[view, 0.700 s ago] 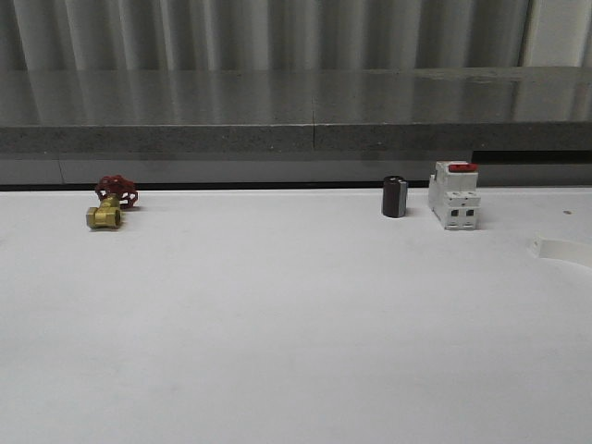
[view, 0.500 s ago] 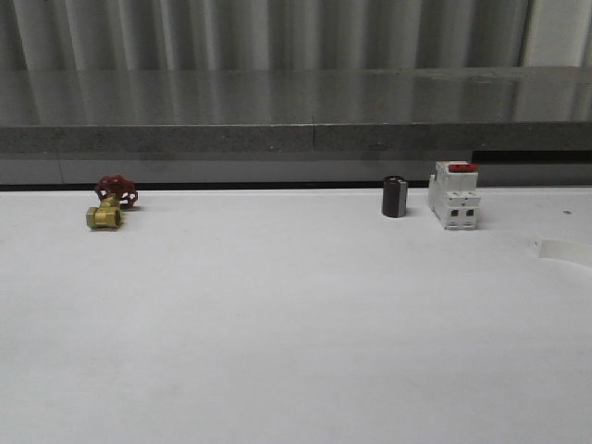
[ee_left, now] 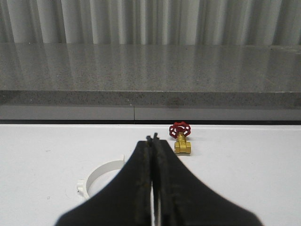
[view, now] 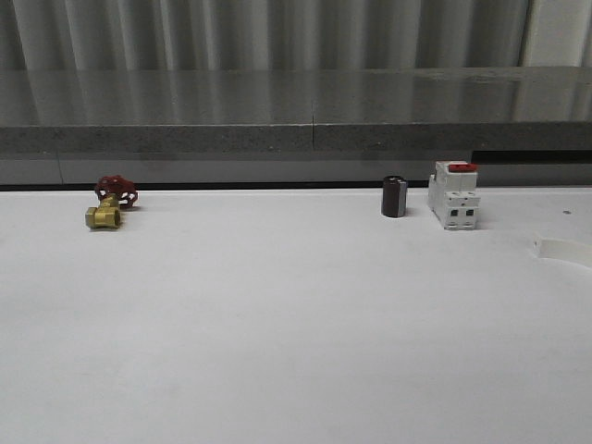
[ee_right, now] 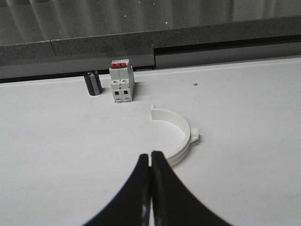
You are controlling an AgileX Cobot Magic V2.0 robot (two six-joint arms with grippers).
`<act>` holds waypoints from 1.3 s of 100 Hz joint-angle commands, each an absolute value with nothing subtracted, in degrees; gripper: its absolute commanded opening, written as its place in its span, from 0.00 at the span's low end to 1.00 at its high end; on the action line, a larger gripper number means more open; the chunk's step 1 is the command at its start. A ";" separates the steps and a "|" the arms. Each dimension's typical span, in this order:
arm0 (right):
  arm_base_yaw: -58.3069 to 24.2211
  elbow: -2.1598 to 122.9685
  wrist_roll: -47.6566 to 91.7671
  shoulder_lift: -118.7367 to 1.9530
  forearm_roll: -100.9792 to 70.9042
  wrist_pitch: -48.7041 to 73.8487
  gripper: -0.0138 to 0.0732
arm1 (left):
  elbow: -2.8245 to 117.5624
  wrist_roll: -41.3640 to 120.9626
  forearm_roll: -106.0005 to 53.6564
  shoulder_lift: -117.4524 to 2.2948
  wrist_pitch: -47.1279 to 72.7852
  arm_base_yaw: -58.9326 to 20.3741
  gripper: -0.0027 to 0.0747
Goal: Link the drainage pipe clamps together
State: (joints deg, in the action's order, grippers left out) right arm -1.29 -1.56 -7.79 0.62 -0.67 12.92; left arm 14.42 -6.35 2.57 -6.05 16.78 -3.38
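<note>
Front view: white table (view: pixel 296 333). Brass valve with red handwheel (view: pixel 109 205) at left of frame, near the table's back edge. Small dark cylinder (view: pixel 395 197) right of centre, just beside a white block-shaped breaker with red top (view: pixel 454 195). One white plastic half-ring clamp (view: pixel 561 249) is cut off by the right edge of the frame, lying flat.

Left wrist view: left gripper (ee_left: pixel 153 141) with black fingers pressed together, nothing between them. Second white half-ring clamp (ee_left: pixel 99 175) lies on the table, lower left of frame, partly hidden by the fingers.

Right wrist view: right gripper (ee_right: pixel 150 155) likewise clenched and empty. Half-ring clamp (ee_right: pixel 178 134) rests at centre frame, just beyond the fingertips.
</note>
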 commanded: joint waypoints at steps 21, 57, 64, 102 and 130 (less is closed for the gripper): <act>-1.31 -0.67 -7.39 1.35 -0.57 8.57 0.02 | 40.50 -6.84 1.21 -28.51 37.44 -3.23 0.01; -1.31 -0.67 -7.39 1.35 -0.57 8.57 0.02 | 46.40 -6.84 0.91 -44.24 41.59 -3.23 0.01; -1.31 -0.67 -7.39 1.35 -0.57 8.57 0.02 | 46.40 -6.84 0.91 -46.18 42.34 -3.23 0.02; -1.31 -0.67 -7.39 1.35 -0.57 8.57 0.02 | 46.40 -6.74 0.43 -52.04 43.39 -3.23 0.75; -1.31 -0.67 -7.39 1.35 -0.57 8.57 0.02 | 54.46 -2.13 1.07 -64.09 45.36 0.13 0.74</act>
State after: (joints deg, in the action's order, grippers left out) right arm -1.29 -1.56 -7.79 0.62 -0.67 12.92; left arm 49.83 -4.56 1.08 -60.00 47.50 -1.42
